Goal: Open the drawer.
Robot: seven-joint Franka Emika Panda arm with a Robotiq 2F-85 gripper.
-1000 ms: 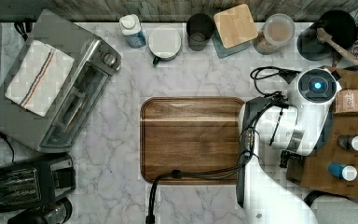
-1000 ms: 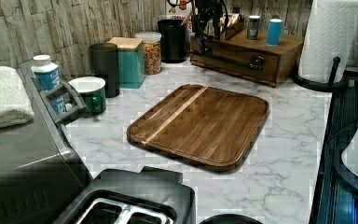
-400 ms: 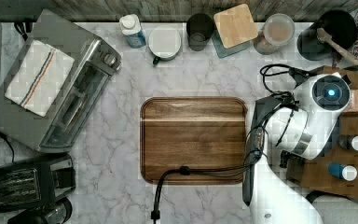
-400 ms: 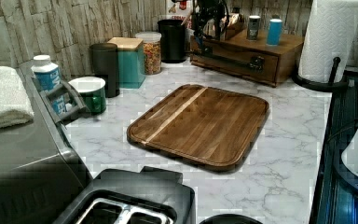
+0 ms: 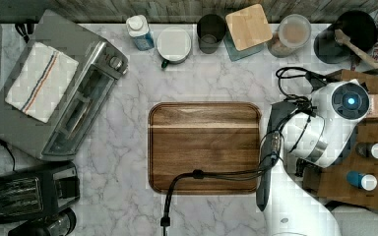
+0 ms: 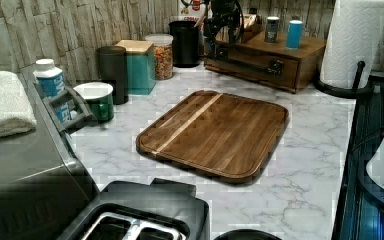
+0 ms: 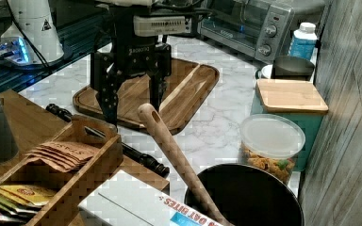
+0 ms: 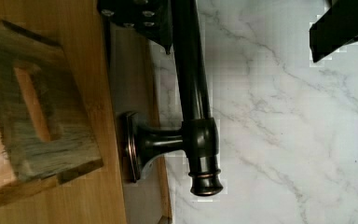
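Shifted toward the cabinet since the prior frame, the gripper [image 7: 131, 89] hangs released, fingers straddling the black bar handle [image 8: 191, 79] of the drawer [image 6: 252, 64], shut, at the tray's [image 5: 204, 147] three o'clock in the top view

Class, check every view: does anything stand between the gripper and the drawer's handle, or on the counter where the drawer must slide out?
Nothing visible does. The open gripper hangs over the handle, fingers astride it, and the marble counter before the drawer lies bare.
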